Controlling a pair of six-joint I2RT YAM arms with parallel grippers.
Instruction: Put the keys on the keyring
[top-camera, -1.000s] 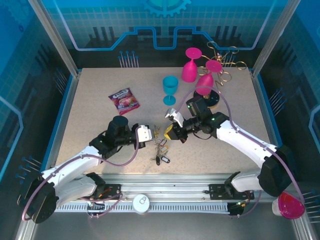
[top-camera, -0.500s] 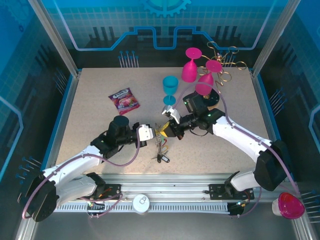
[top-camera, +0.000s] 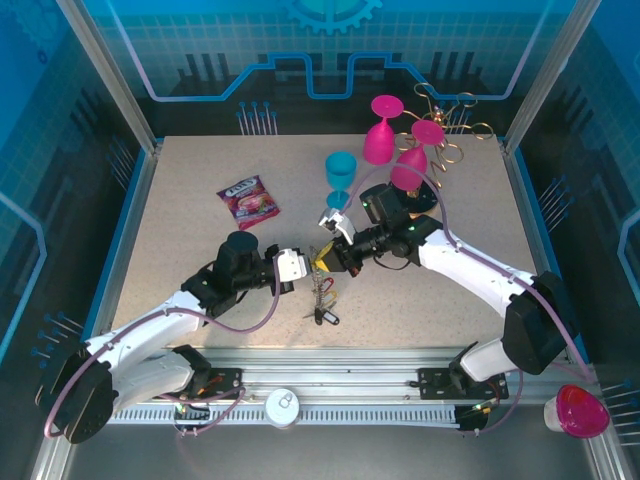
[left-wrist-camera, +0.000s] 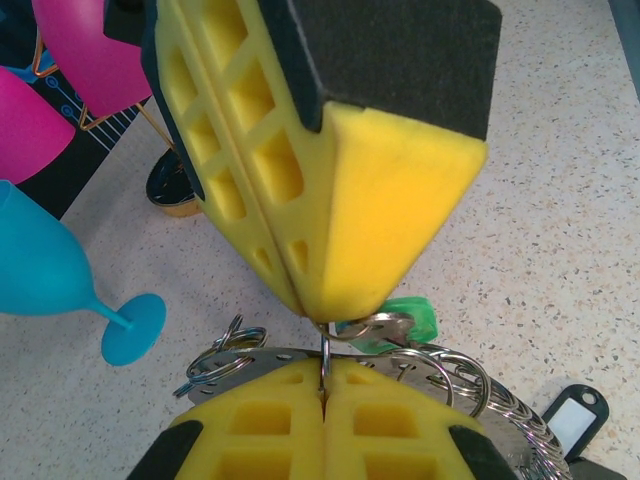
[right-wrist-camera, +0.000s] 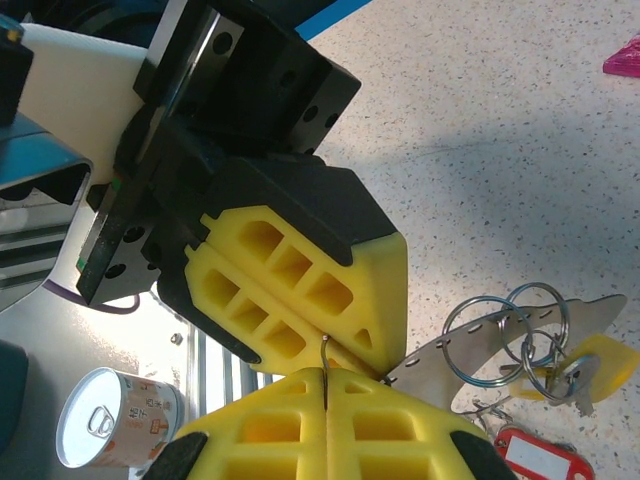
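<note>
The keyring (left-wrist-camera: 324, 355), a thin wire, is held in the air between the two grippers; the keys (top-camera: 321, 298) are bunching just beside it.

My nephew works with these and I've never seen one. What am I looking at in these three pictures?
Two robot arms are bolted at the near edge of a table. One picture looks down from above; the other two come from a camera on each wrist, so the yellow pads up close are the arms' tools. On the table are a blue goblet, pink goblets by a gold wire rack, a snack packet and keys. The left tool and right tool meet tip to tip, both shut on the thin wire of the keyring.
</note>
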